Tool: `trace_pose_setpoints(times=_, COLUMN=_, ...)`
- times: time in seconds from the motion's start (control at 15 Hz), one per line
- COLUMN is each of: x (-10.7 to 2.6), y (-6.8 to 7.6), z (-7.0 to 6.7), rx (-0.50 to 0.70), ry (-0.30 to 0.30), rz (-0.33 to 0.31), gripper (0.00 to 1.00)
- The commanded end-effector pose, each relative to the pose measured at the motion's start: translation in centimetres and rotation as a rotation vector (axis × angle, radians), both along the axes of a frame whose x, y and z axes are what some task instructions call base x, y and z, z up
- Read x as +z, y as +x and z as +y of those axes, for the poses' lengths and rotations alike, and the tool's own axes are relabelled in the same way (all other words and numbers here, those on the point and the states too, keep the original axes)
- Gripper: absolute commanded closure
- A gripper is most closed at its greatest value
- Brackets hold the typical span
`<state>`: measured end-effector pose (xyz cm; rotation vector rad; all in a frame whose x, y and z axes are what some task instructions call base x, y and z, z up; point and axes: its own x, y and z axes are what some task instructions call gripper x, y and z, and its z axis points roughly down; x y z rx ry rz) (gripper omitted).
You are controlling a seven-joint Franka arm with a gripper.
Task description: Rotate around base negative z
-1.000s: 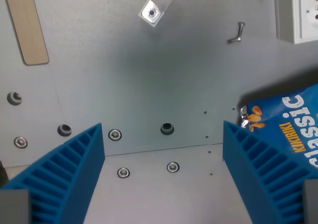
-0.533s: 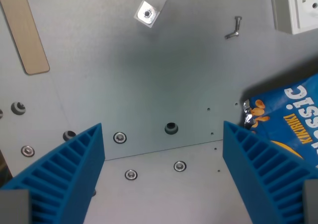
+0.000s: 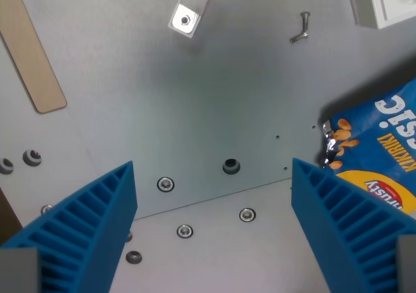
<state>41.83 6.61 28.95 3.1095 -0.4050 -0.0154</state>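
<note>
Hand (image 3: 213, 231) of mine hangs above the desk (image 3: 214, 104) with its two blue fingers (image 3: 88, 231) spread wide apart and nothing between them, only bare grey plate and a few bolt heads. Going from the wrist view's left: a wooden stick (image 3: 29, 52) lies with its long axis running up and slightly leftward, well apart from me; a metal bracket (image 3: 188, 10) sits near the top, tilted; a loose screw (image 3: 300, 30) lies further right; a white socket box (image 3: 383, 0) fills the top right corner; a blue snack bag (image 3: 377, 156) lies just beside my right finger. My task has no object to take: it is a turn about my base, so I judge these desk marks are my only reference for the rotation.
</note>
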Motion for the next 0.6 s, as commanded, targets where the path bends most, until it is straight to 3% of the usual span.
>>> trace_pose_setpoints(times=0.07, x=0.22, y=0.01, z=0.0, rx=-0.17, ry=0.003, rz=-0.004, gripper=0.0)
trace_pose_setpoints(times=0.6, x=0.22, y=0.01, z=0.0, rx=-0.277, ry=0.003, rz=-0.004, gripper=0.0)
